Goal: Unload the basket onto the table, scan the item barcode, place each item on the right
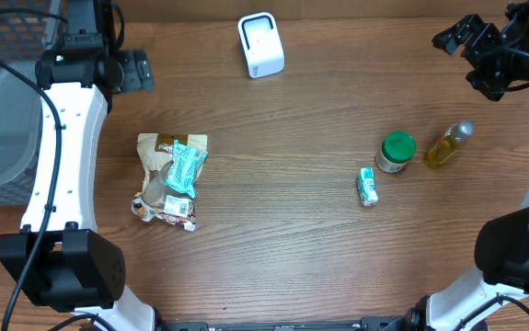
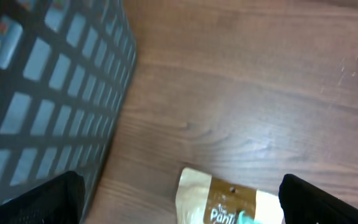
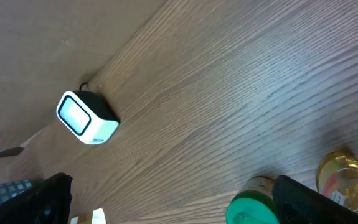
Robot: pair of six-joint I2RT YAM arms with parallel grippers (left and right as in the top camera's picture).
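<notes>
The left fingers [image 2: 38,198] stood wide apart and empty above the wooden surface [image 2: 241,93]. The top edge of the brown snack bag [image 2: 225,199] lay between their tips, and a grey mesh basket [image 2: 42,81] stood beyond one tip. A teal packet [image 1: 187,167] lay on that bag. The right fingers [image 3: 319,199] were likewise spread wide, holding nothing. The white scanner [image 3: 86,118] sat ahead of them, well apart, while the green-lidded jar [image 3: 248,211] and the oil bottle [image 3: 343,177] stood close by one tip. A small teal carton [image 1: 367,187] rested just beside the jar, apart from both pairs of fingers.
</notes>
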